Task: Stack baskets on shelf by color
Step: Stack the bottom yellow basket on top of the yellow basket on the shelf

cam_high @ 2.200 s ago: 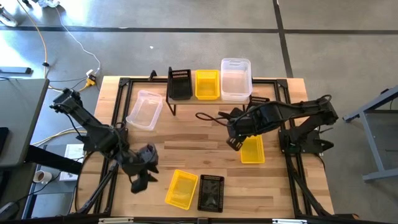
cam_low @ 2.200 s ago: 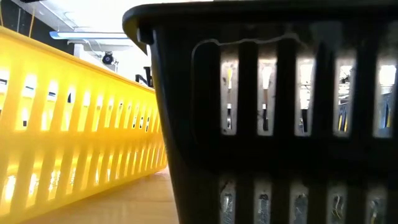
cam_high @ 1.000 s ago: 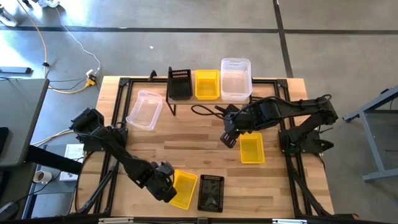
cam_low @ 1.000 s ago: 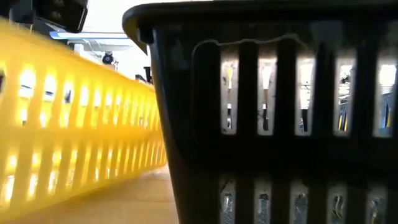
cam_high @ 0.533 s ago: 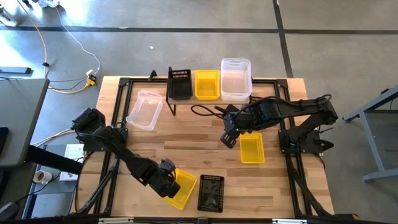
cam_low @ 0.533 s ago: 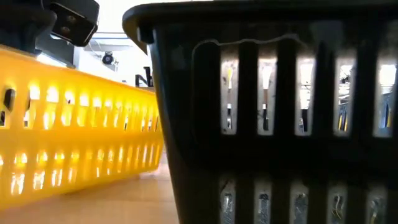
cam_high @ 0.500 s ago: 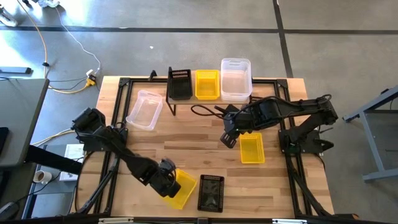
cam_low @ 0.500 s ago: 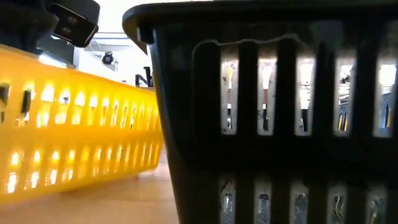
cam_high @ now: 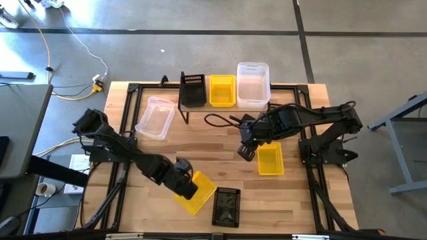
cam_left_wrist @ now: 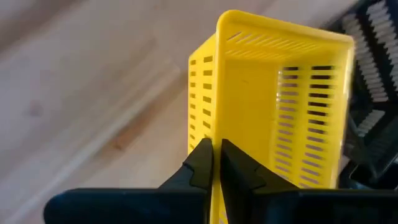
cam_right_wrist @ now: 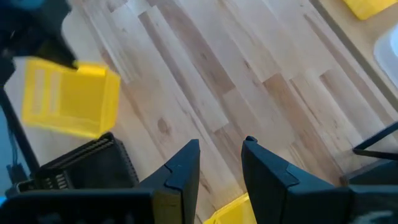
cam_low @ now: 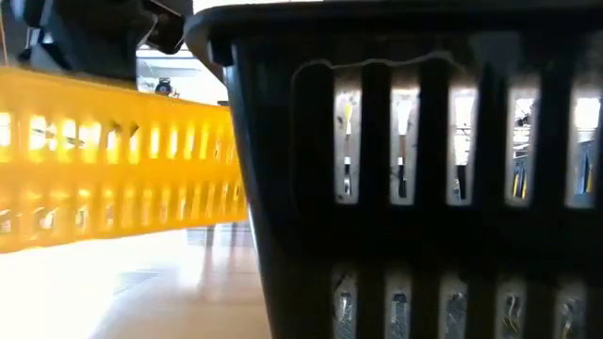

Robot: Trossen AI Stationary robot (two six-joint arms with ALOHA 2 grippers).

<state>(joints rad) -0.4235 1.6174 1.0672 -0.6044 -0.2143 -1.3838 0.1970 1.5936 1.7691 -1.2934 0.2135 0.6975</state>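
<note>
Yellow plastic is what the left gripper (cam_high: 185, 185) has pinched: its two fingers (cam_left_wrist: 200, 163) are closed on the rim of a slotted yellow basket (cam_high: 199, 191), at the lower centre of the high view. In the low view that basket (cam_low: 113, 165) shows at the left with the tabletop visible under it, clear of the wood. Just to its right in the high view a black mesh basket (cam_high: 225, 207) sits on the wooden table (cam_high: 220, 143); it fills most of the low view.

On the shelf (cam_high: 183, 112) at the upper centre of the high view stand a black basket (cam_high: 193, 89), a yellow basket (cam_high: 222, 90) and a clear bin (cam_high: 253, 85) in a row. Another clear bin (cam_high: 155, 118) lies at upper left of the table.

At centre right the right gripper (cam_high: 247, 151) hangs with its fingers (cam_right_wrist: 184, 163) parted, holding nothing, just beside a third yellow basket (cam_high: 270, 159).
</note>
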